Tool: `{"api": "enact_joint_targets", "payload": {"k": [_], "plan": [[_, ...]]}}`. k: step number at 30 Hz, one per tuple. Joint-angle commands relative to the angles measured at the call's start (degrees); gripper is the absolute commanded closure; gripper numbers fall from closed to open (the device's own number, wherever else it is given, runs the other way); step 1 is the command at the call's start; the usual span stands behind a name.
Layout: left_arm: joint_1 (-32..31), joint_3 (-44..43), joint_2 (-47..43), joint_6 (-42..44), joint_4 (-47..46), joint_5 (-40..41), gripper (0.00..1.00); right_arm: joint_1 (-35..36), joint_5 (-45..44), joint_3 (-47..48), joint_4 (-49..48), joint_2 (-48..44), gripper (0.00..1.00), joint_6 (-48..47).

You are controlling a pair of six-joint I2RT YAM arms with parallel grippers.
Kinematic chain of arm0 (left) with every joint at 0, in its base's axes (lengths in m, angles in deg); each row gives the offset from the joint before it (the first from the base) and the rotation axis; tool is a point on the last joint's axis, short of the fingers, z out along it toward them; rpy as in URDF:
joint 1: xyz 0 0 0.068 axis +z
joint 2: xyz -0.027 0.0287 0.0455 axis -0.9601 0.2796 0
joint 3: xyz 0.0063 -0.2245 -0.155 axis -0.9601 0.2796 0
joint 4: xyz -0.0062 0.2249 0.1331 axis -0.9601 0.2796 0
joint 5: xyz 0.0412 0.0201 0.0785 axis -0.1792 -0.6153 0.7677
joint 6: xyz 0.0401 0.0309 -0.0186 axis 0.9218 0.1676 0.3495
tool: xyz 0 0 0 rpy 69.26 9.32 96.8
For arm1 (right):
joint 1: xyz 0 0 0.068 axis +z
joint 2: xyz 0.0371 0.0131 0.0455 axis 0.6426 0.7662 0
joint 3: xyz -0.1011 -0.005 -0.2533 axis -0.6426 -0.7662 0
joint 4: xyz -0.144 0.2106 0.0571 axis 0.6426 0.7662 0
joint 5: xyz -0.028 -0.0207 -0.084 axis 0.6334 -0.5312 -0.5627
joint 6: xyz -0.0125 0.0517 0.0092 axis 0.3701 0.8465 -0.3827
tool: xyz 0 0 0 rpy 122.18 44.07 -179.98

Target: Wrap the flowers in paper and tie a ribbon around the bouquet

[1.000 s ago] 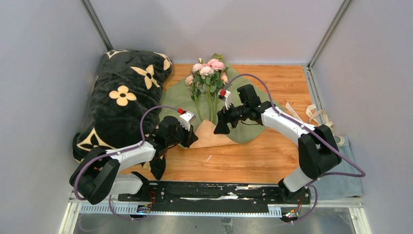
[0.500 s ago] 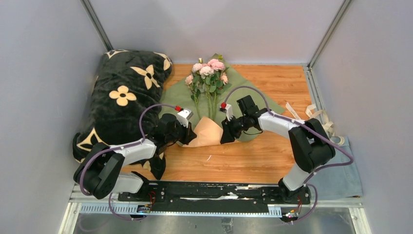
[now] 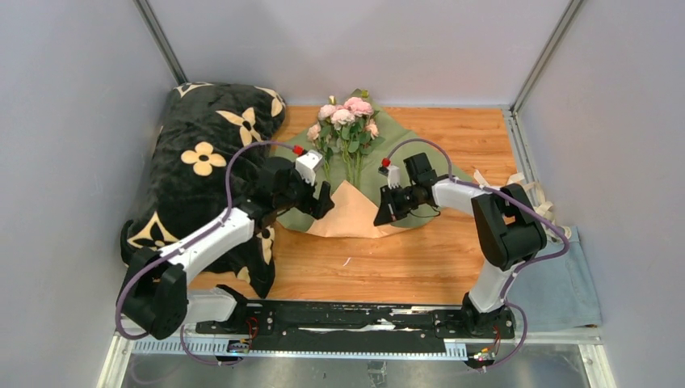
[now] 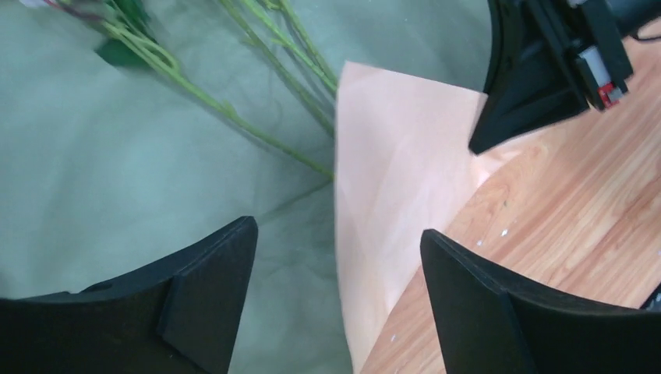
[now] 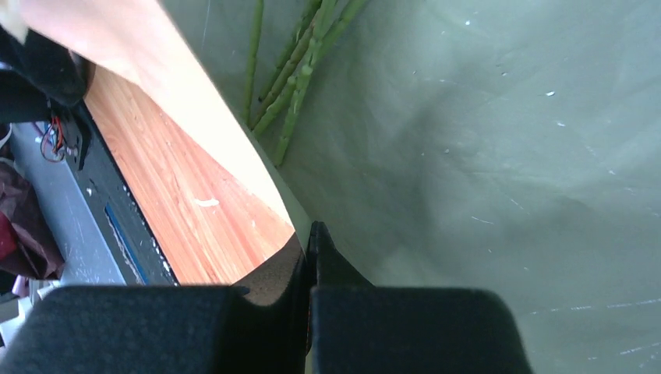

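The flowers lie on the olive face of the paper, with their stems running toward me. The paper's near corner is folded up over the stem ends as a peach flap. My left gripper hovers open at the flap's left edge, and nothing sits between its fingers. My right gripper is shut at the flap's right end, where the paper's folded edge runs into its closed tips. The ribbon lies loose at the far right.
A black cushion with cream flower shapes fills the left side, beside my left arm. A grey-blue cloth covers the near right corner under the ribbon's end. Grey walls close in the back and both sides.
My left gripper opened, let go of the peach flap and rose. My right gripper closed on the flap's right end. The flap lies wider over the stems.
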Motion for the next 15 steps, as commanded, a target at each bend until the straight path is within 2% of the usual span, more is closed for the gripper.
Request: {"api": "enact_joint_targets", "payload": {"k": [1,3,5,7,9,11,13,15], "plan": [[0.54,-11.94,-2.94,14.62,21.58,0.94,0.17,-1.08,-2.73,2.72,2.00,1.73,1.00,3.37],[1.38,-20.64,-0.36,18.77,34.84,1.95,0.22,-1.06,-3.22,3.68,2.49,2.80,1.00,4.57],[3.77,-28.03,2.25,19.19,46.61,-0.78,0.30,-1.08,-4.63,4.99,3.73,3.17,1.00,5.06],[5.26,-30.45,1.60,18.22,49.78,-4.20,0.38,-1.08,-6.12,5.01,3.50,2.61,1.00,5.85],[5.32,-29.02,-1.89,16.69,46.98,-4.61,0.38,-1.08,-7.77,5.41,4.24,2.58,1.00,6.66],[5.52,-30.25,-4.11,15.97,48.88,-2.91,0.38,-1.08,-8.25,6.66,6.45,2.86,1.00,6.99],[7.16,-37.86,-1.49,19.94,61.57,-4.28,0.38,-0.99,-9.22,7.04,7.04,2.39,1.00,7.16],[8.36,-45.30,3.81,23.40,73.11,-2.88,0.45,-0.99,-9.90,6.88,6.96,1.96,1.00,6.87]]}}
